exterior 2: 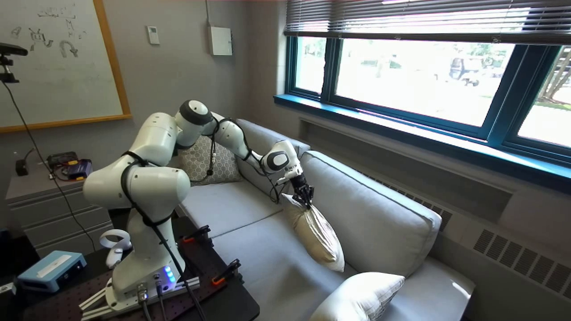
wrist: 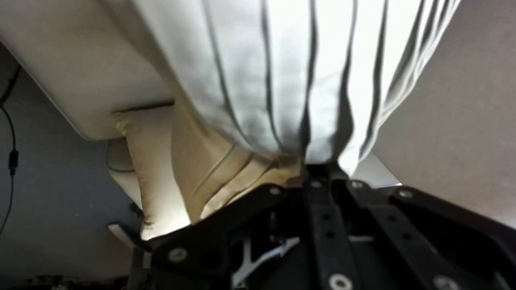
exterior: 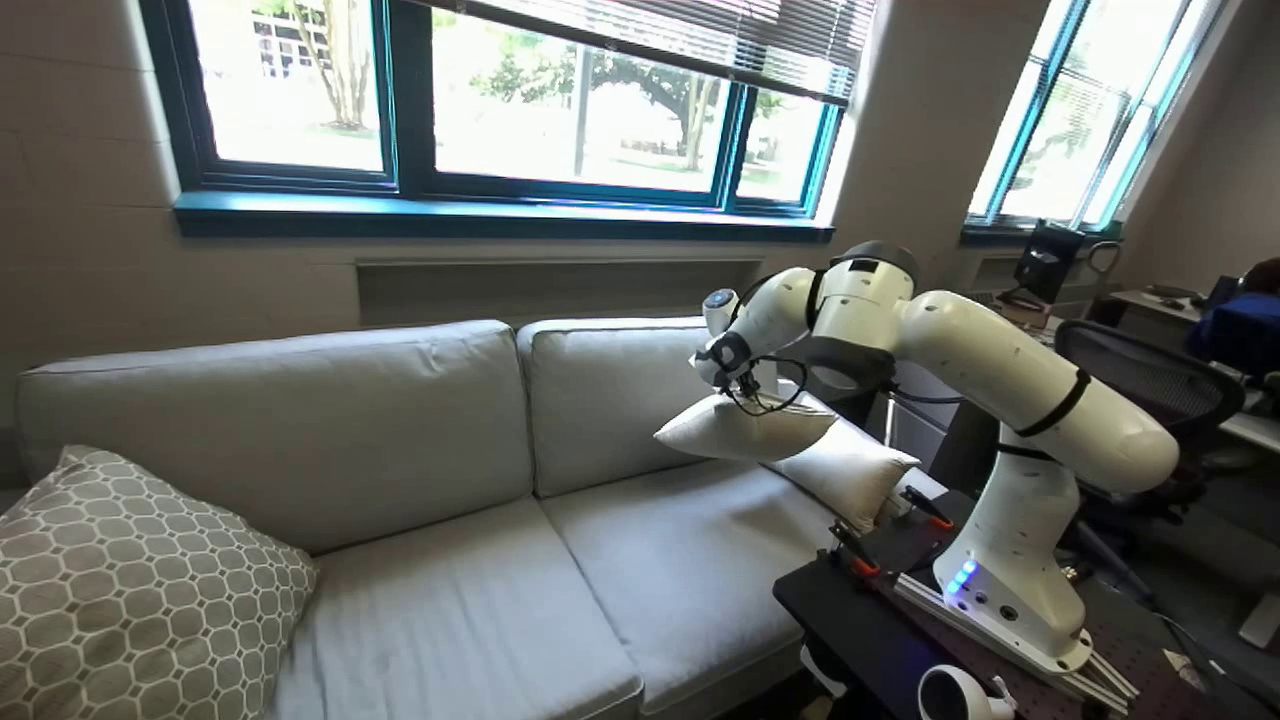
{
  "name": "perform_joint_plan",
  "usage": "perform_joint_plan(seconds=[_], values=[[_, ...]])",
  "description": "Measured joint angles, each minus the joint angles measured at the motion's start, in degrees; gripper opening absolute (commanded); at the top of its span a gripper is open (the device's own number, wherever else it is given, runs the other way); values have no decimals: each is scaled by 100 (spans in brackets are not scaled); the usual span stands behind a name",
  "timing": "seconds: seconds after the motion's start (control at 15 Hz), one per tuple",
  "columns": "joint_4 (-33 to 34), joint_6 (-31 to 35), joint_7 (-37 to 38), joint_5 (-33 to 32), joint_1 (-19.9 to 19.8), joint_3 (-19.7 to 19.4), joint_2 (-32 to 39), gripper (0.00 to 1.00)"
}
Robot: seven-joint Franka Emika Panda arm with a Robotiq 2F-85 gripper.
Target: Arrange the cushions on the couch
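Aloft over a grey couch [exterior: 680, 560], a white cushion [exterior 2: 316, 234] hangs from a robot's gripper [wrist: 326, 171], whose fingers pinch the cloth along one edge. Pleats run in toward the fingertips in the wrist view, the mark of a puffy thing gathered into a narrow hold; its stuffed middle looks too fat to clasp, so the edge presumably serves as the handle. Gripped there, the rest slants down in front of the backrest [exterior 2: 361, 214] in an exterior view, with a shadow [exterior 2: 292, 283] on the couch below. Whether it brushes the backrest cannot be told.

A second cushion [exterior: 848, 475] sits tilted at the end by the table [exterior: 850, 605], apparently propped by the armrest [exterior 2: 441, 285], near the hanging one but apart from it. A larger pillow [exterior: 150, 590], patterned, takes the opposite end, likely a fixed mark against which the white pair is to be set out. The arm [exterior 2: 151, 138] reaches in from the table, a post chosen, it would seem, to bring the couch within range.

With one cushion in the air, the arranging looks unfinished. Standing it against the backrest, clear of its mate, would be a sensible next move; loosed too high, so soft a thing could flop flat.
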Motion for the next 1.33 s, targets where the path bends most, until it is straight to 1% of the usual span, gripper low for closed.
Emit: perform_joint_plan(seconds=[0.2,0.4,0.53,0.67,0.8,1.0,1.2,1.33], values=[[269,126,267,-234,-589,622,-565,1],[383,401,341,-473,-1091,1360,-1203,2],[395,654,338,-622,-1481,1948,-1635,2],[390,921,281,-733,-2018,2649,-2020,1],[357,1205,76,-755,-2758,3493,-2329,1],[221,1564,-511,-522,-4043,4817,-2601,1],[162,1830,-1353,162,-5325,6100,-2617,1],[162,1923,-2039,818,-6059,6804,-2549,1]])
